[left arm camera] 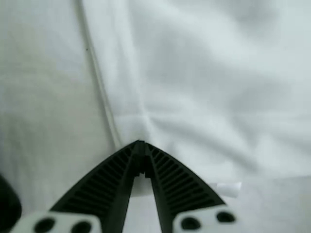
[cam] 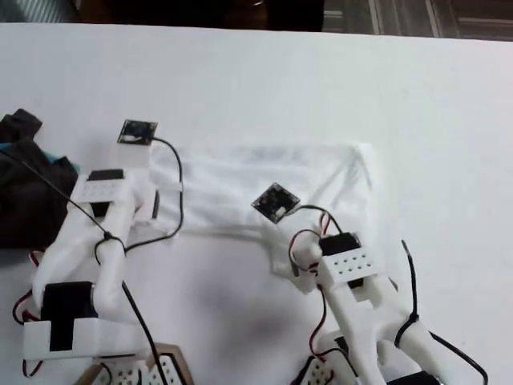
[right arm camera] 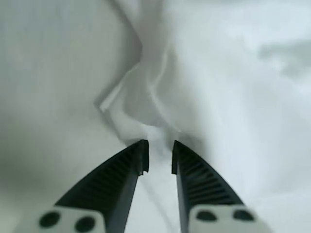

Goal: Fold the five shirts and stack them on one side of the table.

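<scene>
A white shirt [cam: 240, 180] lies flattened in a broad band across the middle of the white table [cam: 433, 120]. My left gripper [left arm camera: 141, 148] is shut, its tips pinched together right at the shirt's hemmed side edge [left arm camera: 102, 92], with creases fanning out from the pinch. My right gripper [right arm camera: 159, 155] stands open by a narrow gap, low over a rumpled fold [right arm camera: 141, 97] at the shirt's near edge. A heap of dark shirts [cam: 28, 200] sits at the table's left side.
The left arm [cam: 88, 233] stands between the dark heap and the white shirt. The right arm [cam: 361, 289] comes in from the near right. Bare tabletop stretches along the far side and at the right.
</scene>
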You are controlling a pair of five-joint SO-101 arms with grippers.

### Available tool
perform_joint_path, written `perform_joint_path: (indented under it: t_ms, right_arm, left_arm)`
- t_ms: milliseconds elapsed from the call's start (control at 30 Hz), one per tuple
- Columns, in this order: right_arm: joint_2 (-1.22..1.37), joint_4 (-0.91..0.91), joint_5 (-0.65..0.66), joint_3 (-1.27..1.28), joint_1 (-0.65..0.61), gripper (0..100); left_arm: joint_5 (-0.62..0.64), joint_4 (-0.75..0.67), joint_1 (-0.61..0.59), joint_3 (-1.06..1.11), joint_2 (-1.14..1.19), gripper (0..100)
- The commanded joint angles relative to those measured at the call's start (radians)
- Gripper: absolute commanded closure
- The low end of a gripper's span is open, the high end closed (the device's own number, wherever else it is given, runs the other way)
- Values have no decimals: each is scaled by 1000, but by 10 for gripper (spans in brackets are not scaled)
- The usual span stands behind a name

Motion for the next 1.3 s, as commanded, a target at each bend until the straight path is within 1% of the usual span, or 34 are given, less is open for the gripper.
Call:
perform_joint_path:
  t_ms: [0,133,267,400,467,600,700,800,933,967,1133,1267]
  right_arm:
    - [-24,-35,5,-5,13,914]
    - [-24,-51,6,-5,13,920]
    - [-24,-51,8,-5,13,983]
    - [-36,-47,8,-12,12,978]
    - [-36,-18,8,-34,10,978]
    - [-36,96,9,-117,5,978]
    - [-30,111,9,-155,12,978]
    - [-24,61,2,-160,12,967]
    - [13,2,0,-146,10,847]
    - [36,-1,0,-146,8,834]
    - [142,-16,6,-150,7,867]
    - [214,-88,8,-150,12,871]
  left_arm:
    - [0,-15,11,-4,-35,972]
    - [0,-15,11,-4,-35,972]
    - [0,-15,11,-4,-35,972]
    - [0,-15,11,-4,-35,972]
    - [0,-15,11,-4,-35,972]
    - [-2,-15,11,-4,-35,972]
    - [-2,-15,11,-4,-35,972]
    - [-2,-15,11,-4,-35,972]
    - [-3,-15,11,-4,-35,972]
    - [-3,-15,11,-4,-35,972]
    - [-3,-15,11,-4,-35,972]
    - [-5,-15,11,-4,-35,972]
